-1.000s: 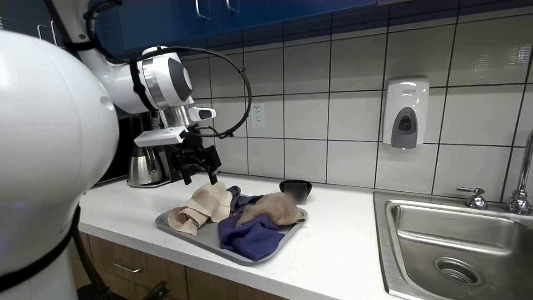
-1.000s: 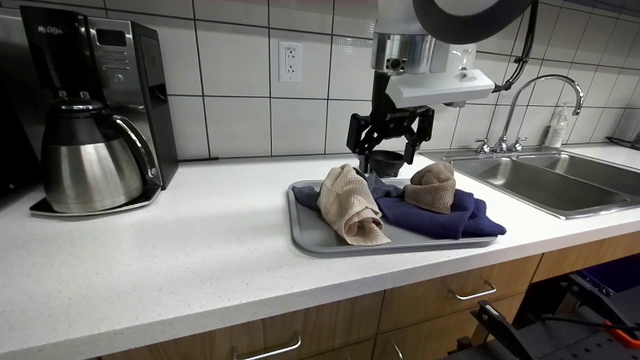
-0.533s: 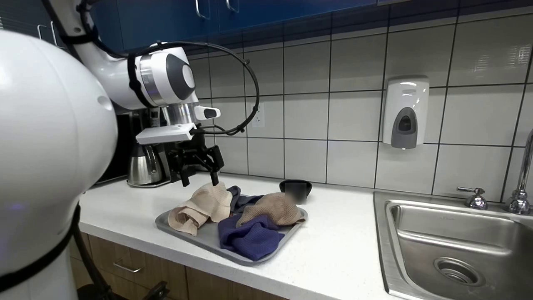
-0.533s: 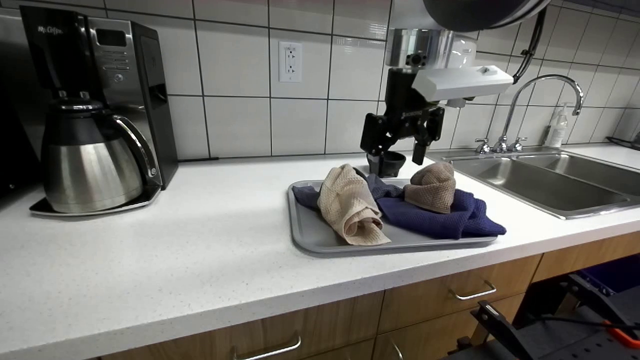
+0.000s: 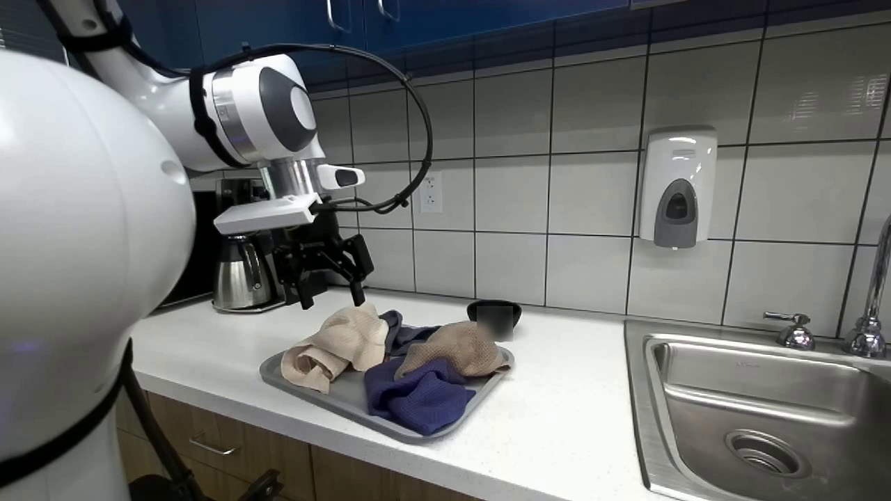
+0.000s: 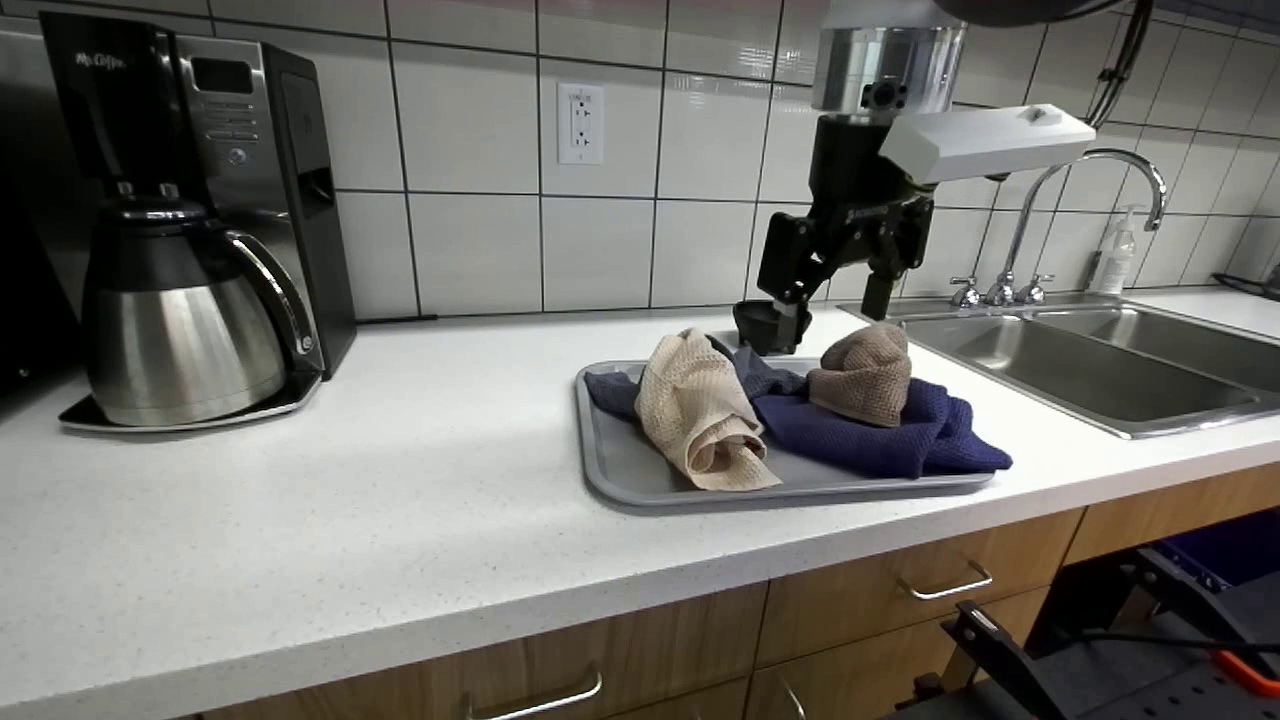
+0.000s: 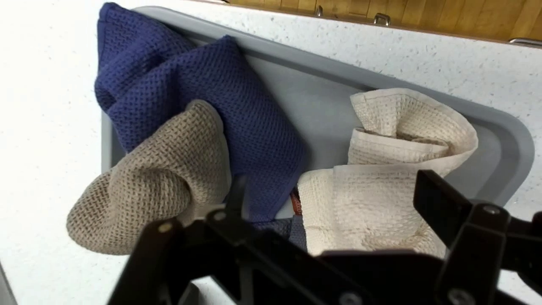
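Gripper point(image 6: 835, 312): jaws apart, shifted rightward in an exterior view since earlier frame | cream cloth point(image 6: 695, 400), tray point(image 6: 635, 470): unmoved | carafe point(image 6: 185, 350): in both exterior views, outside wrist view

There is one gray tray point(image 6: 650, 489), and on it are one cream cloth point(image 6: 700, 410), one brown cloth point(image 6: 862, 375), one blue cloth point(image 6: 880, 447) and some dark gray cloth point(image 6: 765, 377), but that is too covered up to tell if it is one or more. Then come one robot arm point(image 5: 237, 118) with one gripper point(image 6: 835, 312) and two fingers point(image 6: 877, 297), one black bowl point(image 6: 757, 325), one coffee maker point(image 6: 238, 180), one coffee pot point(image 6: 185, 345) and one wall outlet point(image 6: 580, 123). There is also one sink point(image 6: 1200, 417) with two tubs point(image 6: 1080, 365), one tap point(image 6: 1001, 290) with two handles point(image 6: 966, 293), one pump bottle point(image 6: 1116, 260) and one white soap box point(image 5: 679, 163).
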{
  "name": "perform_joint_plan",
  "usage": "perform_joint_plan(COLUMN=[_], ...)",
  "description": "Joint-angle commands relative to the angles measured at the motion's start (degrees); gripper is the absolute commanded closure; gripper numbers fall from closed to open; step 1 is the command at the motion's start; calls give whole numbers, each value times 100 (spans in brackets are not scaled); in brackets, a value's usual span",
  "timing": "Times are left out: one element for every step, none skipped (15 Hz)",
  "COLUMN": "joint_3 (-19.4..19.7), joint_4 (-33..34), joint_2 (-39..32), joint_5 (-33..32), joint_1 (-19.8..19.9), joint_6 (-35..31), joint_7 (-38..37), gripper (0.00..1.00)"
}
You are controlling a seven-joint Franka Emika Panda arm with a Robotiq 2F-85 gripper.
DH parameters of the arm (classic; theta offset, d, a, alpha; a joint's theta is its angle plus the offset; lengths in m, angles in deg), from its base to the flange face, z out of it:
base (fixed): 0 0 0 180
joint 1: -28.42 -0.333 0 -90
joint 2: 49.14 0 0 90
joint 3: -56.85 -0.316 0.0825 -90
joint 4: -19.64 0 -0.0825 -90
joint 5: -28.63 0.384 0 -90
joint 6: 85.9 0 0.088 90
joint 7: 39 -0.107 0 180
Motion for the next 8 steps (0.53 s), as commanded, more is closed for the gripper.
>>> perform_joint_plan(joint_3=[-191,-194,-198,-201,-204,-208,-209,-209], joint_4=[14,25,25,25,25,25,25,25], joint_2=[53,76,94,103,104,104,104,104], joint_5=[118,117,116,116,116,115,115,115], joint_1=[173,172,171,171,171,170,170,170], joint_6=[65,111,136,148,154,158,161,162], joint_7=[88,87,87,87,87,86,86,86], gripper=[0,0,0,0,0,0,0,0])
